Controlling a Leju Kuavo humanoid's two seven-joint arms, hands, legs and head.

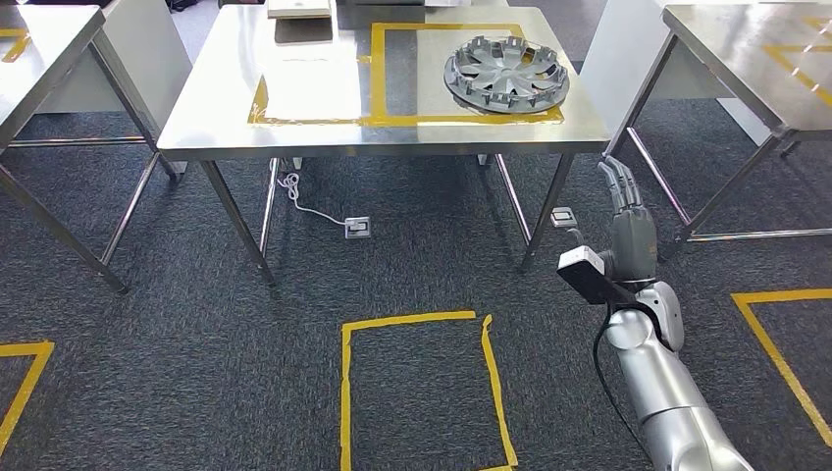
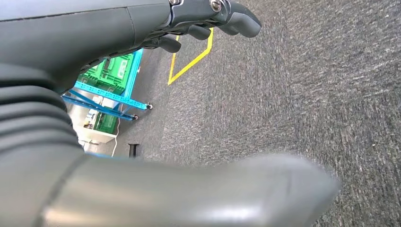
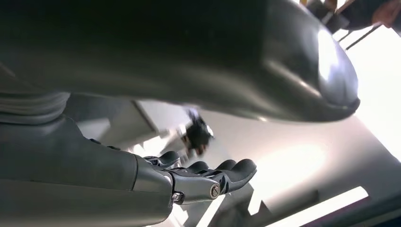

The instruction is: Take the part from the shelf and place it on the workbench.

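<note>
The steel workbench [image 1: 324, 128] is standing ahead of and above the right hand [image 1: 628, 221], taking up most of the head view, and the part [image 1: 506, 74], a grey spoked wheel cover, is lying flat on its top, inside the yellow tape outline [image 1: 378, 69] marked there, well apart from that hand and beyond its fingertips. That resting place suggests the delivery is already made. The silver right arm [image 1: 667, 392] is reaching forward at the table's near right leg, below the tabletop; its hand is holding nothing, with the fingers [image 1: 618, 182] lying nearly straight and close together, as though idling after release. The left hand [image 2: 142, 23] is hanging over grey carpet, its fingers loosely extended and gripping nothing, with a blue shelf frame [image 2: 111, 97] holding green crates [image 2: 116, 68] beyond it.
</note>
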